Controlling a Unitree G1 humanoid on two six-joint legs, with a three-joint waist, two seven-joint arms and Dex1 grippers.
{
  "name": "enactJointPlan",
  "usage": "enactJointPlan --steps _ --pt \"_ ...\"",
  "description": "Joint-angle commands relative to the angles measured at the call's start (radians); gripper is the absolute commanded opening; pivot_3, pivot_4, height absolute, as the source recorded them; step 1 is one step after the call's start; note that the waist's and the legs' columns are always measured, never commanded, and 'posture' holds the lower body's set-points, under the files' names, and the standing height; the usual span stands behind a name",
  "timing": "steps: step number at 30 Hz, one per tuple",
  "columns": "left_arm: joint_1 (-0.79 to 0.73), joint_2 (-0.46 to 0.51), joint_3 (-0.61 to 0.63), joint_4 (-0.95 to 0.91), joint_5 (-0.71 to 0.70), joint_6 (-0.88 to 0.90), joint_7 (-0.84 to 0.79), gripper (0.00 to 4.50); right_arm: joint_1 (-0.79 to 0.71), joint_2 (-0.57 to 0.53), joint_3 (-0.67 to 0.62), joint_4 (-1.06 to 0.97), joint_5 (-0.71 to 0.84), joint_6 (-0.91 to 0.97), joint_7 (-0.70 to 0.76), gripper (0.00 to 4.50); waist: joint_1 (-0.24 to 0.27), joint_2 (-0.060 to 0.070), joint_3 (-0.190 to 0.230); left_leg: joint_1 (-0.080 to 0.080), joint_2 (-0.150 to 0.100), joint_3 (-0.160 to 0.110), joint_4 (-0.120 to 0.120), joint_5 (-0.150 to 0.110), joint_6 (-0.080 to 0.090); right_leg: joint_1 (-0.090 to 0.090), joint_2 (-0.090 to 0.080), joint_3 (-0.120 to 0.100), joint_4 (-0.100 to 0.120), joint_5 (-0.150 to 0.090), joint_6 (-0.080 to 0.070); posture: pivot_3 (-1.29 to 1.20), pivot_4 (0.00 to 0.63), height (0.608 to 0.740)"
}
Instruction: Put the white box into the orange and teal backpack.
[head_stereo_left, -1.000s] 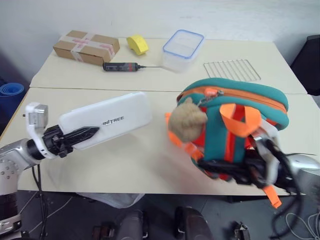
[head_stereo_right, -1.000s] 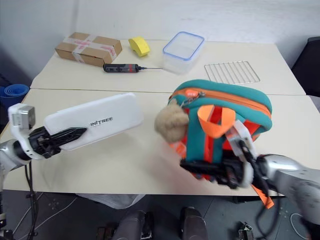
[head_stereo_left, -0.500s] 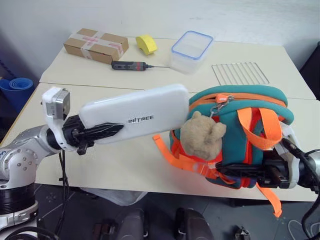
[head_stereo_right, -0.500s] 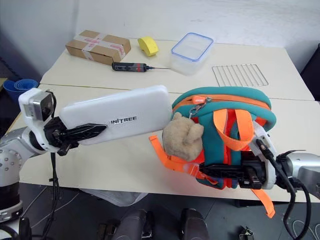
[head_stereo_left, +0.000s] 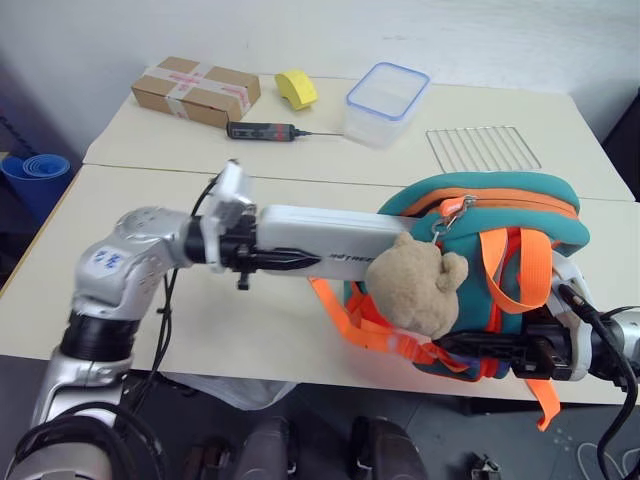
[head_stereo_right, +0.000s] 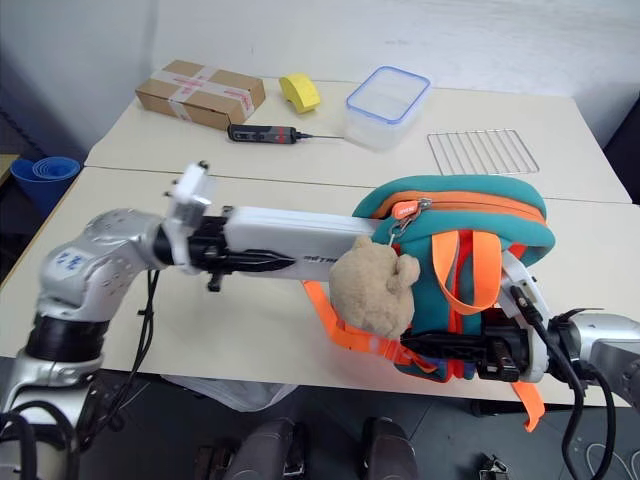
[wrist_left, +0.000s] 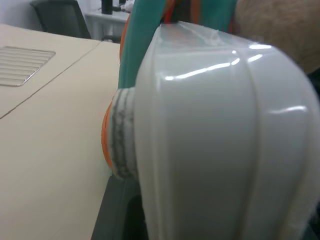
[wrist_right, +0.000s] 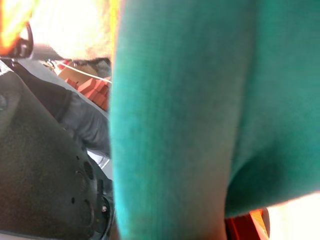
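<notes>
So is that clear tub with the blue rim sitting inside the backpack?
No, the clear tub stands on the far table beside the wire rack, well apart from the backpack near the front edge.

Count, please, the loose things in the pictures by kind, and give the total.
White box: 1
Orange and teal backpack: 1
Plush bear: 1
Taped cardboard box: 1
Clear blue-rimmed container: 1
Yellow object: 1
Black handheld tool: 1
Wire rack: 1
Total: 8
</notes>
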Motion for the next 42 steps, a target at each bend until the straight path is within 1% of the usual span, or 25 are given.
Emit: enactJointPlan --steps 1,3,5,8,10,12,13,15,18,20,21,22,24,27,29,30,31,34,39,41,42 --pt "-0.105 -0.123 -0.092 0.063 0.054 0.03 0.053 1.23 -0.012 0.003 0.005 0.005 -0.012 -0.001 0.016 0.04 0.003 0.0 0.0 0.0 0.0 0.0 0.0 0.0 0.0 0.0 0.0 0.0 0.0 0.0 0.0 0.0 0.15 0.74" --pt "-0.161 -0.229 -0.164 0.133 0.123 -0.004 0.086 1.23 -0.016 0.009 0.012 0.009 -0.018 -0.002 0.016 0.04 0.007 0.0 0.0 -0.001 -0.001 0.0 0.001 0.001 0.002 0.0 0.0 0.0 0.0 0.001 0.001 0.0 0.15 0.74" --pt "-0.205 -0.312 -0.221 0.207 0.203 -0.061 0.114 1.23 -0.015 0.019 0.011 0.01 -0.021 -0.005 0.006 0.04 0.012 -0.001 0.0 -0.002 -0.001 0.0 0.002 0.001 0.003 0.0 0.001 -0.001 0.001 0.001 0.002 0.0 0.15 0.74" --pt "-0.27 -0.43 -0.227 0.309 0.25 -0.1 0.165 1.23 -0.007 0.03 0.013 -0.002 -0.03 -0.006 -0.002 0.04 0.017 -0.001 0.0 -0.003 -0.002 0.0 0.004 0.001 0.003 0.0 0.001 -0.002 0.0 0.002 0.003 0.0 0.15 0.74" --pt "-0.295 -0.479 -0.222 0.347 0.27 -0.138 0.173 1.23 0.001 0.038 0.015 -0.018 -0.039 -0.009 -0.011 0.04 0.018 -0.001 0.0 -0.003 -0.001 0.0 0.006 0.001 0.004 0.0 0.0 -0.001 -0.001 0.002 0.003 0.0 0.15 0.74" --pt "-0.295 -0.488 -0.222 0.356 0.291 -0.16 0.163 1.23 0.004 0.05 0.014 -0.028 -0.045 -0.015 -0.025 0.04 0.016 -0.001 0.0 -0.003 -0.001 -0.001 0.007 0.0 0.004 0.0 -0.001 -0.001 -0.001 0.002 0.003 0.0 0.15 0.74" --pt "-0.287 -0.486 -0.215 0.348 0.29 -0.152 0.16 1.95 0.005 0.057 0.014 -0.033 -0.047 -0.018 -0.033 0.0 0.015 -0.001 0.0 -0.003 0.0 -0.001 0.007 0.0 0.004 0.0 -0.002 -0.001 -0.001 0.002 0.003 0.0 0.15 0.74" --pt "-0.273 -0.482 -0.2 0.33 0.279 -0.127 0.148 2.49 0.007 0.067 0.013 -0.038 -0.052 -0.023 -0.044 0.0 0.014 -0.001 0.0 -0.003 0.0 -0.001 0.007 0.0 0.004 0.0 -0.002 -0.001 -0.001 0.002 0.003 0.0 0.15 0.74" --pt "-0.247 -0.474 -0.143 0.287 0.236 -0.103 0.145 3.3 0.016 0.093 0.015 -0.05 -0.067 -0.038 -0.072 0.0 0.014 -0.001 0.0 -0.003 0.0 -0.001 0.007 0.0 0.004 0.0 -0.002 -0.001 -0.001 0.002 0.003 0.0 0.15 0.74" --pt "-0.222 -0.446 -0.086 0.28 0.218 -0.125 0.141 3.87 0.009 0.145 0.023 -0.057 -0.113 -0.098 -0.098 0.0 0.012 -0.001 0.0 -0.003 0.0 -0.001 0.007 0.0 0.004 0.0 -0.002 -0.001 -0.001 0.002 0.003 0.0 0.15 0.74" --pt "-0.204 -0.419 -0.062 0.275 0.207 -0.139 0.119 4.17 -0.001 0.178 0.024 -0.054 -0.129 -0.121 -0.127 0.0 0.009 -0.001 0.0 -0.003 0.001 -0.002 0.008 0.0 0.003 0.0 -0.002 -0.001 0.0 0.002 0.003 0.0 0.15 0.74" --pt "-0.172 -0.361 -0.036 0.254 0.182 -0.142 0.052 4.44 -0.015 0.204 0.031 -0.049 -0.143 -0.139 -0.148 0.0 -0.001 -0.001 0.0 -0.003 0.001 -0.001 0.008 0.0 0.003 0.0 -0.002 -0.001 0.0 0.002 0.003 0.0 0.15 0.74" --pt "-0.122 -0.269 -0.001 0.243 0.159 -0.169 -0.037 4.44 -0.035 0.227 0.048 -0.042 -0.168 -0.155 -0.164 0.0 -0.019 0.0 0.0 -0.002 0.001 -0.001 0.007 0.0 0.002 0.0 -0.001 -0.001 0.001 0.001 0.003 0.0 0.15 0.74" --pt "-0.057 -0.162 0.032 0.247 0.159 -0.251 -0.128 4.44 -0.058 0.237 0.086 -0.026 -0.223 -0.177 -0.161 0.0 -0.028 0.0 0.0 -0.001 0.002 -0.001 0.007 0.001 0.0 -0.001 0.001 -0.001 0.003 0.0 0.001 0.0 0.15 0.74" --pt "-0.017 -0.107 0.058 0.201 0.137 -0.269 -0.176 4.44 -0.08 0.243 0.117 -0.008 -0.261 -0.196 -0.158 0.0 -0.028 0.0 0.0 -0.001 0.002 -0.002 0.007 0.001 0.0 -0.001 0.0 -0.001 0.003 0.0 0.001 0.0 0.15 0.74" --pt "-0.006 -0.095 0.07 0.179 0.125 -0.268 -0.178 4.44 -0.088 0.246 0.124 -0.002 -0.269 -0.2 -0.156 0.0 -0.027 0.0 0.0 -0.001 0.001 -0.002 0.007 0.001 0.0 -0.001 0.0 -0.001 0.003 0.0 0.001 0.0 0.15 0.74" --pt "-0.001 -0.091 0.078 0.165 0.117 -0.266 -0.176 4.44 -0.093 0.249 0.128 0.002 -0.275 -0.203 -0.154 0.0 -0.023 0.0 0.0 -0.002 0.001 -0.002 0.007 0.001 0.001 -0.001 0.0 -0.001 0.003 0.0 0.001 0.0 0.15 0.74" --pt "0.032 -0.103 0.098 0.047 0.071 -0.231 -0.133 4.44 -0.122 0.253 0.154 0.019 -0.283 -0.198 -0.136 0.0 -0.009 0.0 0.0 -0.004 0.001 -0.004 0.011 -0.001 0.002 0.0 -0.001 -0.002 0.003 0.001 0.001 0.0 0.15 0.74" --pt "0.074 -0.2 0.05 -0.109 0.061 -0.207 -0.01 4.44 -0.144 0.243 0.178 0.024 -0.278 -0.177 -0.118 0.0 -0.006 0.0 0.0 -0.003 0.001 -0.004 0.012 -0.003 0.003 0.002 -0.001 -0.002 0.002 0.001 0.002 0.0 0.15 0.74" --pt "0.077 -0.23 0.026 -0.134 0.071 -0.191 0.027 4.44 -0.15 0.242 0.18 0.025 -0.278 -0.17 -0.116 0.0 -0.008 0.0 0.0 -0.003 0.001 -0.004 0.012 -0.003 0.003 0.002 -0.001 -0.002 0.003 0.001 0.002 0.0 0.15 0.74" --pt "0.079 -0.247 0.003 -0.139 0.091 -0.202 0.037 4.27 -0.153 0.242 0.18 0.025 -0.273 -0.163 -0.114 0.0 -0.009 0.0 0.0 -0.003 0.001 -0.004 0.012 -0.003 0.003 0.001 -0.001 -0.002 0.003 0.001 0.002 0.0 0.15 0.74"
